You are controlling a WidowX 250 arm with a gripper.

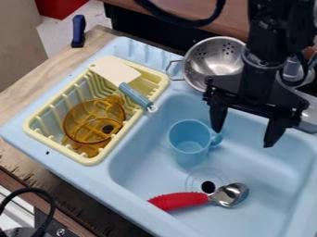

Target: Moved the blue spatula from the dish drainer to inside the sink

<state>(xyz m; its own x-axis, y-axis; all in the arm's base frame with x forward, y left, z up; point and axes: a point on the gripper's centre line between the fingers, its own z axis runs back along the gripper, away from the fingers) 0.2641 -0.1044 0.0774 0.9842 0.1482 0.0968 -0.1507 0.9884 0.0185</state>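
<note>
You have a light blue sink unit (20, 133) set at a slant on a worn wooden counter (28, 85), with splintery wood along its near left edge. The gripper (245, 134) hangs over the basin's far part, to the image's right of the mug (187, 143), its two fingers spread well apart with nothing between them. Your spatula (134, 95) lies at the far end of the yellow dish drainer (92, 161), its cream blade across the rack and its blue handle reaching over the rim on the basin side. An amber see-through bowl (93, 122) sits in the same drainer.

In the basin, the light blue mug stands upright, and a spoon (180, 201) with a fat red handle lies by the drain hole (208, 187), its metal bowl just beside it. Behind the basin, a metal colander (213, 60) rests tilted on the far ledge, open side facing you.

Around the counter, a dark blue handle (78, 31) stands at the far left corner, with pale speckled floor (93, 21) beyond and something red (59, 6) at the top edge. A black cable (182, 21) loops down across brown wood (139, 5); another cord (46, 210) curls at bottom left. Behind the arm at right sits what may be part of a grey faucet (293, 70).
</note>
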